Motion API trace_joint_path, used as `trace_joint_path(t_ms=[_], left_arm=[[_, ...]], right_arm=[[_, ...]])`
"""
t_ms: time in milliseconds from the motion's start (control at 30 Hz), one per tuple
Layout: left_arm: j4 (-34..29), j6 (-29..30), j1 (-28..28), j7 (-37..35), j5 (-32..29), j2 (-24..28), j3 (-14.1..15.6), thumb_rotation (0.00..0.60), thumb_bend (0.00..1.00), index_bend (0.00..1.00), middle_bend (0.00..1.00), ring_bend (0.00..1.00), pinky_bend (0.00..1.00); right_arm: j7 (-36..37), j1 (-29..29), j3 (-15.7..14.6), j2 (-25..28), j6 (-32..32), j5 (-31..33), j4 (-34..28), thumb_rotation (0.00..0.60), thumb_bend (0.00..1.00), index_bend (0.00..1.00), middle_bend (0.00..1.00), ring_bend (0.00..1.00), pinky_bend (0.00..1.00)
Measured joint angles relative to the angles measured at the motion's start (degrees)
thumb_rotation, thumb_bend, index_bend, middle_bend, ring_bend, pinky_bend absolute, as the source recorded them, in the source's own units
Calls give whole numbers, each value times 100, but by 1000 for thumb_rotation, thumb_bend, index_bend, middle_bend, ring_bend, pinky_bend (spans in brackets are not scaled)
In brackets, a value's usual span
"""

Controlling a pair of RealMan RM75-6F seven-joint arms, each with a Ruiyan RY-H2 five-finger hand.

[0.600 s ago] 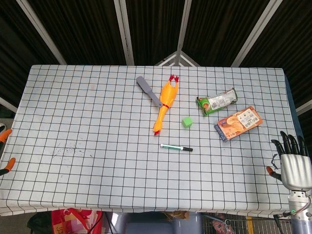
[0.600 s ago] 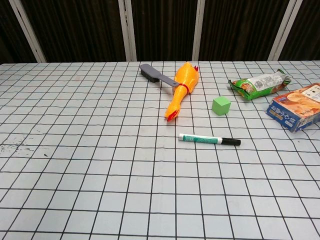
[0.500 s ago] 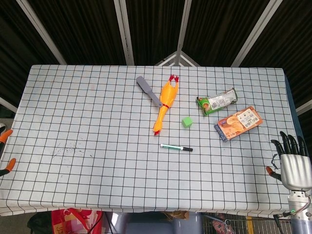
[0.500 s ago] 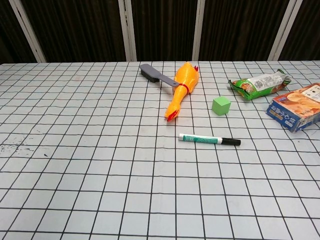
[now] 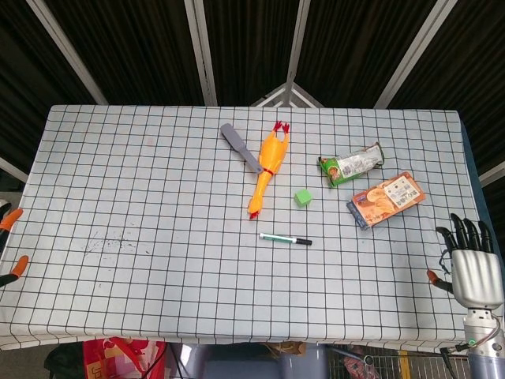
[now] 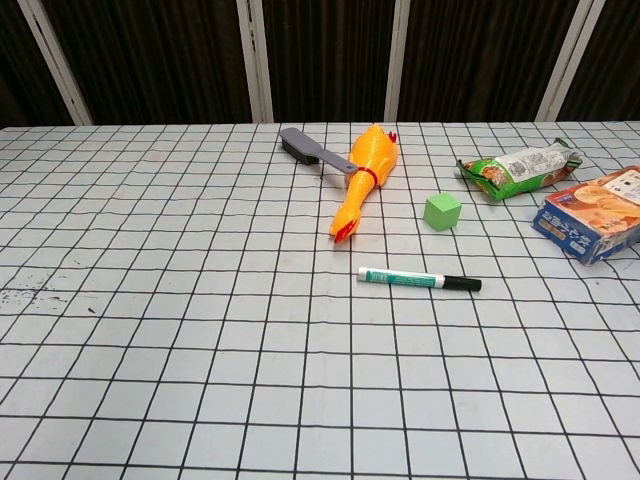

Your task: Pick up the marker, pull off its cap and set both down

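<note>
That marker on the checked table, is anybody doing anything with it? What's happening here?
Nothing is holding it at this moment. The marker lies flat on the table with its black cap on, near a rubber chicken and a green cube. The robot's right hand hangs open past the table's right edge, well away from it. Only orange fingertips of the left hand show at the left edge, too little to judge. The job has not begun.

One marker (image 6: 418, 281), two snack packs (image 6: 519, 165).
</note>
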Motion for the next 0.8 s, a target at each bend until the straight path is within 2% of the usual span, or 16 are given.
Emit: trace_joint_path(t_ms=[300,500,800], left_arm=[[121,-194,-123,344,-57,-221,-9,600,493,116,0,0,0],[109,-440,-420,617,-444,-265,-329,600,493,113,0,0,0],[509,-1427,-1289,1176,-1528,-628,-906,600,493,113,0,0,0]], right_arm=[[-140,106,86,-167,-222,145,92,600,80,266,102,77,0],[-189,138,141,-273,-321,309,137,600,80,265,102,74,0],[-604,297,262,-424,-540,631,192,600,79,266,101,72,0]])
